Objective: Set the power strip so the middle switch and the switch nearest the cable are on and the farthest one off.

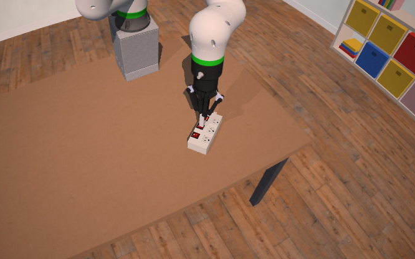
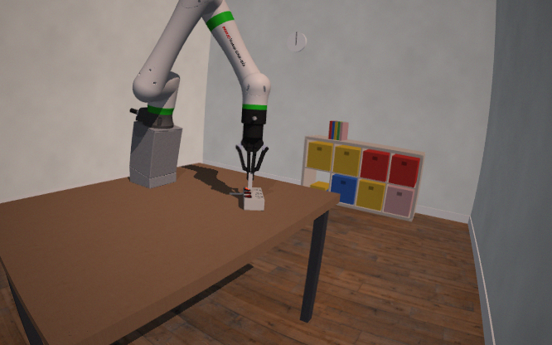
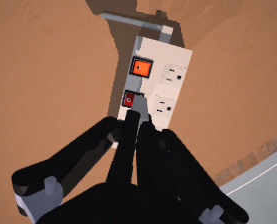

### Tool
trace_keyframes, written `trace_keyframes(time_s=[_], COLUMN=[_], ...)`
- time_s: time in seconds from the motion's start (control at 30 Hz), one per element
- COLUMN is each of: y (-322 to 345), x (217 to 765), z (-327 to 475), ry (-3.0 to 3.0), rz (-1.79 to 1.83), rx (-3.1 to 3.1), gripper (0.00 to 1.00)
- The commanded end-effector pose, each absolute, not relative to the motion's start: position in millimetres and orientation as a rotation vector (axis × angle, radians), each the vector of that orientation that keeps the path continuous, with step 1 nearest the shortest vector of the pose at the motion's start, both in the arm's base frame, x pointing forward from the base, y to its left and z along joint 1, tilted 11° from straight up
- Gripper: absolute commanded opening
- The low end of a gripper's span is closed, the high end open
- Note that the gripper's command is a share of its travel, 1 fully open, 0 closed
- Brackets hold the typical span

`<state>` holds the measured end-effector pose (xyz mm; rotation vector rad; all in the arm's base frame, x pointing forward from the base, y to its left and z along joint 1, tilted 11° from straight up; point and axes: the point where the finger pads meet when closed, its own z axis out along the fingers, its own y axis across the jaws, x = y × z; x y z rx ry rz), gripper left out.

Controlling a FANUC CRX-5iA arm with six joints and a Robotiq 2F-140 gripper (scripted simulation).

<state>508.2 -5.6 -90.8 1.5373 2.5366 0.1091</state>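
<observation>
The white power strip (image 1: 204, 135) lies right way up on the brown table, switches and sockets facing up. It also shows in the exterior view (image 2: 254, 199) and the wrist view (image 3: 155, 86). Its grey cable stub (image 3: 132, 19) leaves the far end. The switch nearest the cable (image 3: 141, 67) glows orange. The middle switch (image 3: 129, 99) is dark red. The farthest switch (image 1: 195, 135) is dark red and hidden under my fingers in the wrist view. My gripper (image 1: 202, 122) is shut and empty, pointing straight down, with its tips at the middle switch. I cannot tell whether they touch it.
The robot's grey pedestal (image 1: 135, 48) stands at the back of the table. The table's right edge (image 1: 299, 141) runs close beyond the strip. A shelf with coloured boxes (image 1: 392, 54) stands on the floor at the right.
</observation>
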Motion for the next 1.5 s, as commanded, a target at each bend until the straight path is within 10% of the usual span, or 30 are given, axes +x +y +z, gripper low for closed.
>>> trace_keyframes(time_s=[0.0, 1.47], y=[-5.7, -5.8], x=[509.0, 509.6], z=[-93.5, -97.1], ry=[2.536, 2.536], rz=[0.109, 0.109], rx=[1.537, 1.537], gripper=[0.00, 0.00])
